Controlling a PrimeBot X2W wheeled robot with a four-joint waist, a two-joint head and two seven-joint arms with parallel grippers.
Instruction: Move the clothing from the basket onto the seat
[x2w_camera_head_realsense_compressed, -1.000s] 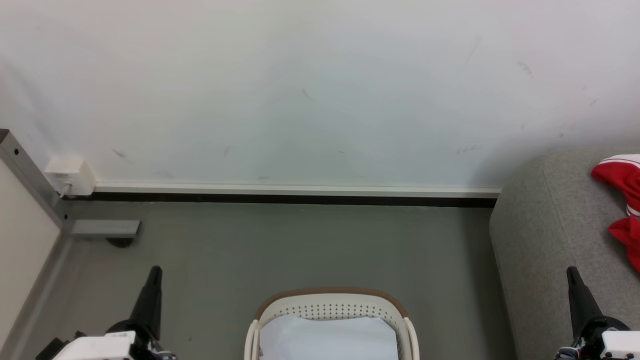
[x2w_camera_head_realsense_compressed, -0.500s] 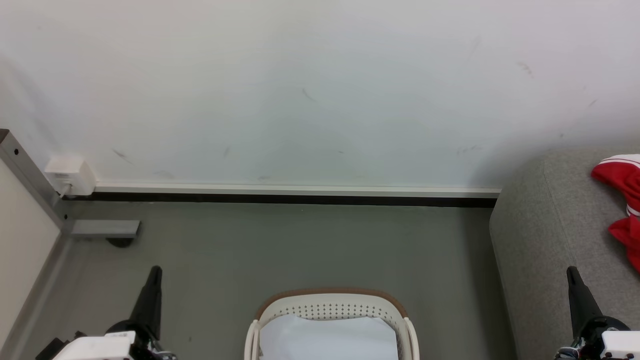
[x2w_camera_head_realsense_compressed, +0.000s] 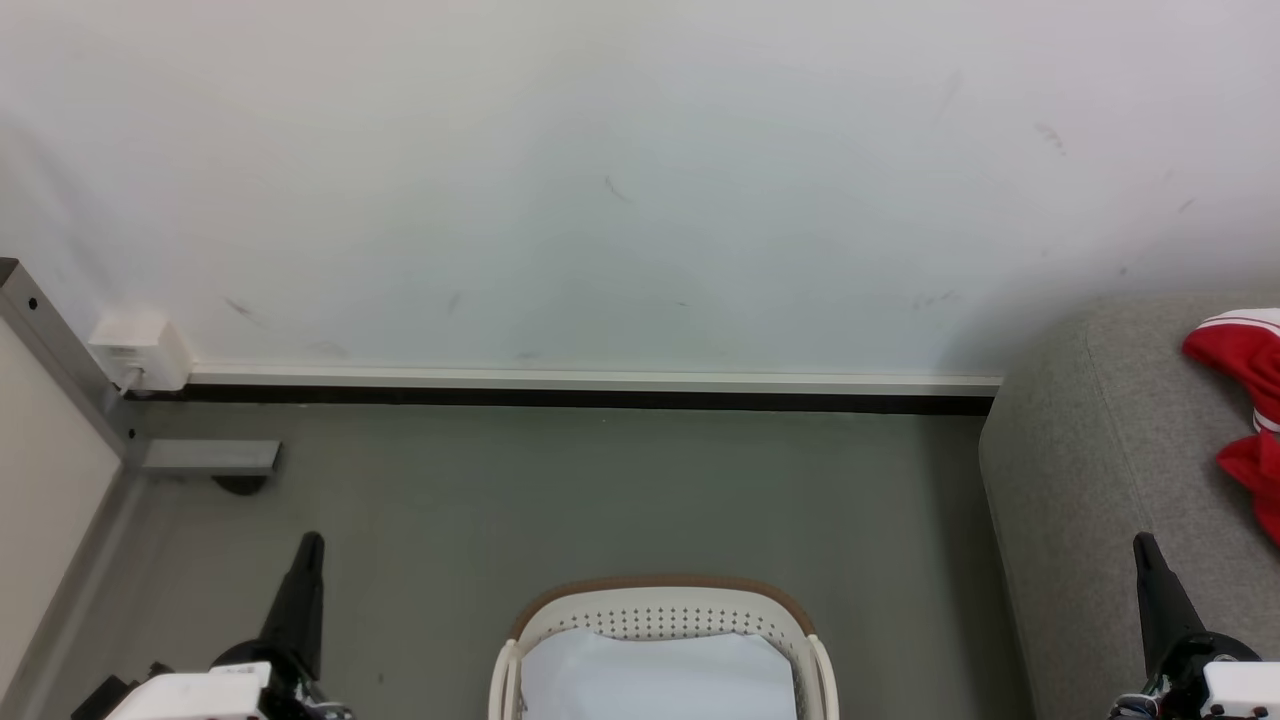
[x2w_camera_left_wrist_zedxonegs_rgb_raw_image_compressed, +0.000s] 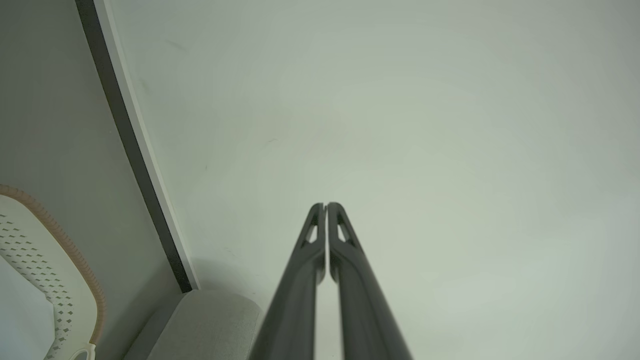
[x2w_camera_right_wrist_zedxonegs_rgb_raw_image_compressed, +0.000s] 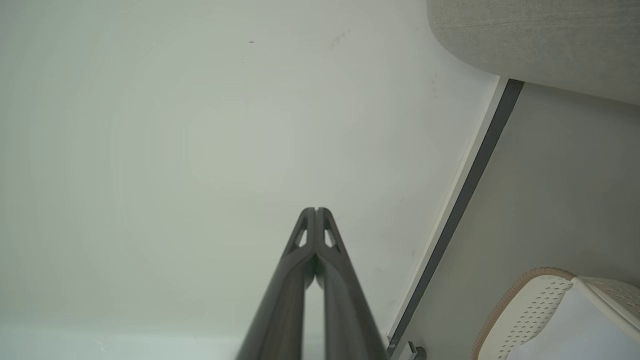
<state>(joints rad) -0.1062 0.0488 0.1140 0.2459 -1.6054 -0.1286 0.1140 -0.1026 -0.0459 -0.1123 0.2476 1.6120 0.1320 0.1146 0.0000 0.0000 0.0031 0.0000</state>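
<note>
- My left gripper (x2w_camera_head_realsense_compressed: 312, 545) and right gripper (x2w_camera_head_realsense_compressed: 1142, 545) both have their fingers pressed together and hold nothing, at 7 and 5 o'clock in the head view.
- The clothing (x2w_camera_head_realsense_compressed: 1240, 350) lies on the seat (x2w_camera_head_realsense_compressed: 1080, 470) at 3 o'clock, well apart from the basket (x2w_camera_head_realsense_compressed: 660, 588) at 6 o'clock.
- A white sheet (x2w_camera_head_realsense_compressed: 650, 670) lies in the basket, whose near half is cut off, so I cannot tell whether any red fabric remains.
- I judge it best to tilt the head down and check before reaching; if nothing red is left, I leave both arms parked.
</note>
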